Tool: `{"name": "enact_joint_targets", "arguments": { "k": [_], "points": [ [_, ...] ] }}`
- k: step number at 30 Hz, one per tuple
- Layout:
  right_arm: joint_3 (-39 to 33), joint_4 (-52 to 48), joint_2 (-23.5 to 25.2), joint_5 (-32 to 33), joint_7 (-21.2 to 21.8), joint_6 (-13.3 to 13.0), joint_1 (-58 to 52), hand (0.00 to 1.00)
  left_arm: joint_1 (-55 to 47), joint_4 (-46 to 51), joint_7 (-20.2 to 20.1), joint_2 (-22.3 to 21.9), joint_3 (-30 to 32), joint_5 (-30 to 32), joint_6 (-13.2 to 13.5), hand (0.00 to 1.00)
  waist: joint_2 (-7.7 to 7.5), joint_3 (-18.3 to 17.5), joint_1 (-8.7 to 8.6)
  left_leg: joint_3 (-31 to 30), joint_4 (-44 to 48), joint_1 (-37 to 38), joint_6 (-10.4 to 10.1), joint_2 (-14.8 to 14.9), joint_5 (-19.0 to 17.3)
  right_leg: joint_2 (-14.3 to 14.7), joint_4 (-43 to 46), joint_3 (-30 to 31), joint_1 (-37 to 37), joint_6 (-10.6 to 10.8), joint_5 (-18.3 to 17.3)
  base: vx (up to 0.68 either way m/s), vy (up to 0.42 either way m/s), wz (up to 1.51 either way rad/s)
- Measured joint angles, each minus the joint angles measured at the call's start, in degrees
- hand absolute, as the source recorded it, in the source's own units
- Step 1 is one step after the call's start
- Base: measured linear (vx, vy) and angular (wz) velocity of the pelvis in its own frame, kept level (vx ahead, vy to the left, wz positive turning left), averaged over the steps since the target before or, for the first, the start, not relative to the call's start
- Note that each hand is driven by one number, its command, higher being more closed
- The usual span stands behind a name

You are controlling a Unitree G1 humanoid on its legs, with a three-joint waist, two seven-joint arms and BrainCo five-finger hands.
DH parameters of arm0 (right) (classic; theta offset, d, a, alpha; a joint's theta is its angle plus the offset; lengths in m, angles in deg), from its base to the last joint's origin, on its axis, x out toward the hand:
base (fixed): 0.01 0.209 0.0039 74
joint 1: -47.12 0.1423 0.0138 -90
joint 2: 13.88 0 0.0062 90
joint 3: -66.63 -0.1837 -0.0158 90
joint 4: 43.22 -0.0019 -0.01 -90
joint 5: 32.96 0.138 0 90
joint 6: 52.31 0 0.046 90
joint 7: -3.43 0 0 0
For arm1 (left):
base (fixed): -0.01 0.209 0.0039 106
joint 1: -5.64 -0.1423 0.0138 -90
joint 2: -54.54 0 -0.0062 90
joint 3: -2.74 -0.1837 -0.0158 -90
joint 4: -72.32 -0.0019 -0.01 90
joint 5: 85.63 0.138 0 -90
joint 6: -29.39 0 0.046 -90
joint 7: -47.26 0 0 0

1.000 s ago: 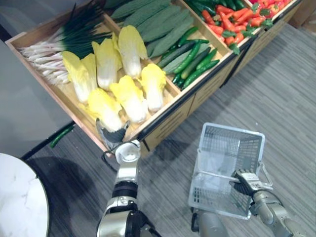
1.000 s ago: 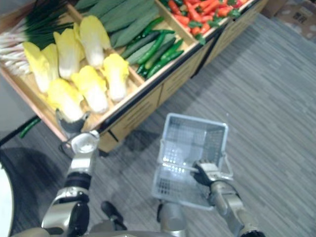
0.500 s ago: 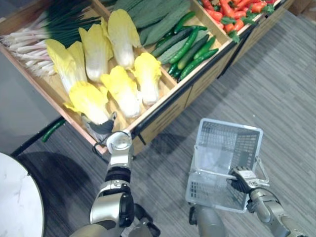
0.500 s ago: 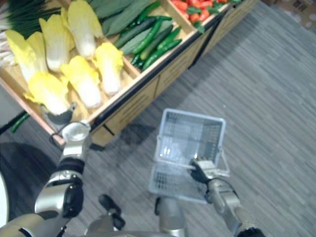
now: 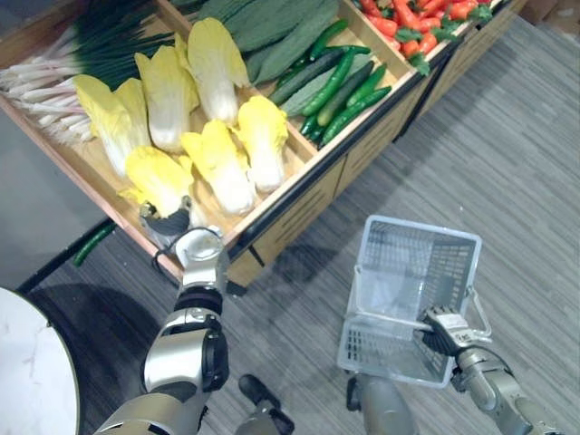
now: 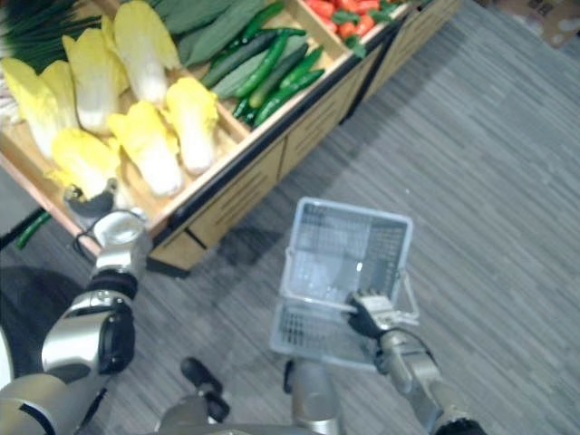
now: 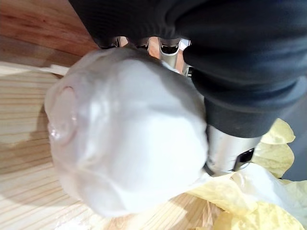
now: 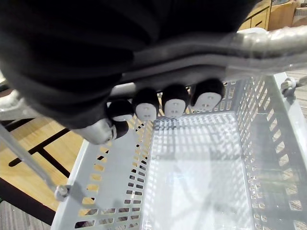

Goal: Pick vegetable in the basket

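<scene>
Several yellow napa cabbages lie in a wooden crate [image 5: 272, 201]. My left hand [image 5: 168, 221] is at the crate's near edge, against the nearest cabbage [image 5: 156, 174]. In the left wrist view that cabbage's white base [image 7: 124, 139] sits in the hand, with the fingers [image 7: 169, 48] curled behind it and the thumb [image 7: 229, 151] beside it. My right hand [image 5: 446, 330] is shut on the handle [image 8: 201, 55] of a pale plastic basket [image 5: 366, 299], which hangs empty over the floor to the right of the crate.
The crate stand also holds green onions [image 5: 82, 54], dark green gourds [image 5: 263, 18], cucumbers [image 5: 340, 86] and red peppers [image 5: 412, 18]. One green cucumber [image 5: 91, 245] lies on the floor beside the stand. A white round table [image 5: 27, 362] is at the lower left.
The whole picture has shifted, so the camera moved. My left arm reaches further out with its hand still at the nearest cabbage's base. The right hand keeps hold of the basket.
</scene>
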Motion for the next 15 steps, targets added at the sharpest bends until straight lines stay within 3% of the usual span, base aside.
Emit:
{"name": "enact_joint_targets", "arguments": {
  "k": [15],
  "points": [
    [1.27, 0.26, -1.07, 0.11, 0.86, -0.13, 0.43, 1.0, -1.03, -3.33, -4.17, 1.49, -0.07, -4.69, 0.24, 1.0, 0.02, -0.06, -0.27, 0.17, 0.0, 3.04, -0.15, 0.3, -0.11, 0.59, -0.4, 0.5, 2.9, 0.03, 0.06, 0.0, -0.009, -0.02]
  ]
}}
